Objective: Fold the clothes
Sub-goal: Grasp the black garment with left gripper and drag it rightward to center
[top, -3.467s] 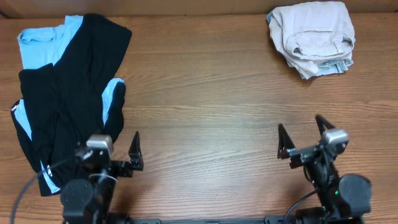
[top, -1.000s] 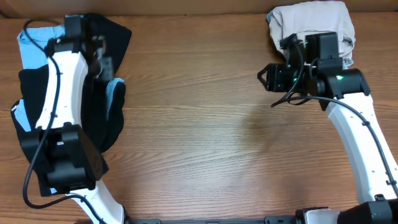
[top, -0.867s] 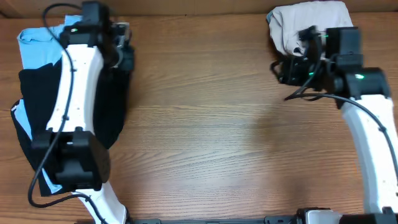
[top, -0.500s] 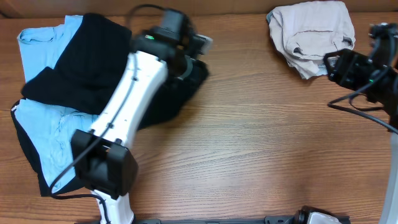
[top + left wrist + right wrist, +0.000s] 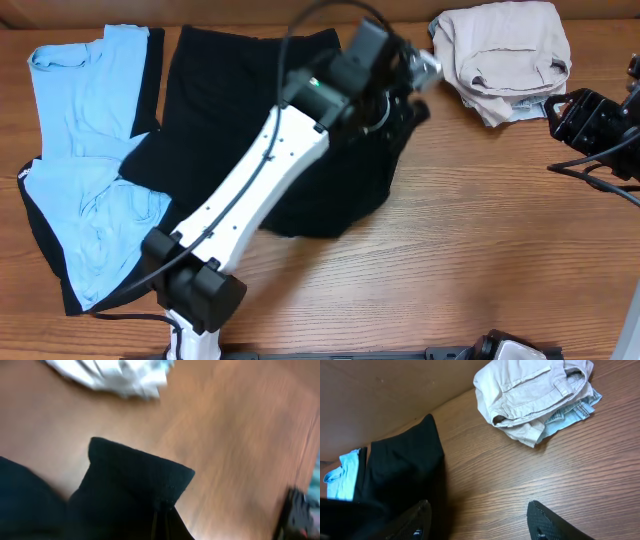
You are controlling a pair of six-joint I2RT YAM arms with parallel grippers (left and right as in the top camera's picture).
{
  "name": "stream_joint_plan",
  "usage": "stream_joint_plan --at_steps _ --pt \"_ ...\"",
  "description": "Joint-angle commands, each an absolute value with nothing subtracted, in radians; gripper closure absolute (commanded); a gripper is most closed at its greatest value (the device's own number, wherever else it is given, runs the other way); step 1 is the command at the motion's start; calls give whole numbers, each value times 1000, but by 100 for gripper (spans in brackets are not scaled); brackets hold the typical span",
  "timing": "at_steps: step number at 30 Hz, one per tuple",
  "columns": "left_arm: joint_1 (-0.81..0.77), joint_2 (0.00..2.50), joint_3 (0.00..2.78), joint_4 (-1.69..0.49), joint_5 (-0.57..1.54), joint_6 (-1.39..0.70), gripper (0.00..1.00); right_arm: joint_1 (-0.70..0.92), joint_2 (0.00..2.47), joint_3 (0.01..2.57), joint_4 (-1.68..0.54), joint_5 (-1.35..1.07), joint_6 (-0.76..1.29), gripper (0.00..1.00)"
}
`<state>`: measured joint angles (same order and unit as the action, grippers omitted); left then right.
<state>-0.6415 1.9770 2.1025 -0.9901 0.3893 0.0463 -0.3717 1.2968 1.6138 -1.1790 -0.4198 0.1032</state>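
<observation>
Pinched by one corner in the closed jaws of the left gripper (image 5: 405, 85), just left of the beige pile (image 5: 505, 55): black T-shirt (image 5: 225, 85), stretched lengthwise leftward from that pile across the table (image 5: 450, 250). Near-right of the pile, right gripper (image 5: 575, 115), jaws wide, holding nothing.

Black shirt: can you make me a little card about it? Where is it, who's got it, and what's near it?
thing: black shirt
where: on the table, partly spread out, bunched at its right end
held by: left fingers, shut on its edge
right fingers: open, holding nothing, off to the right
to its left: light-blue clothes, lying flat
to its right: beige pile, apart from the shirt
folded yet: no
</observation>
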Motion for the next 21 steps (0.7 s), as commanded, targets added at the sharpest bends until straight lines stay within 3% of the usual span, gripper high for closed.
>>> stream_joint_plan --at_steps 1,7,17,18,19,20,21 --pt "-628 1969 2190 -968 410 30 96 -374 1285 1635 -1180 -428 93 34" --pt "-672 1982 2180 -955 419 30 96 -386 1285 1635 -1180 -401 102 33" --pt "-773 2115 2180 -849 420 29 96 -562 1285 1635 -1188 -459 135 30" --pt "-780 2129 2180 -836 420 29 93 -580 1285 1635 -1189 -474 135 28" --pt "-789 2145 2180 -819 420 30 80 -600 1285 1635 -1189 -487 135 27" --pt "-797 2159 2180 -804 420 30 65 -616 1285 1635 -1189 -499 135 25" --pt "-801 2167 2180 -793 420 30 40 -627 1285 1635 -1189 -505 135 24"
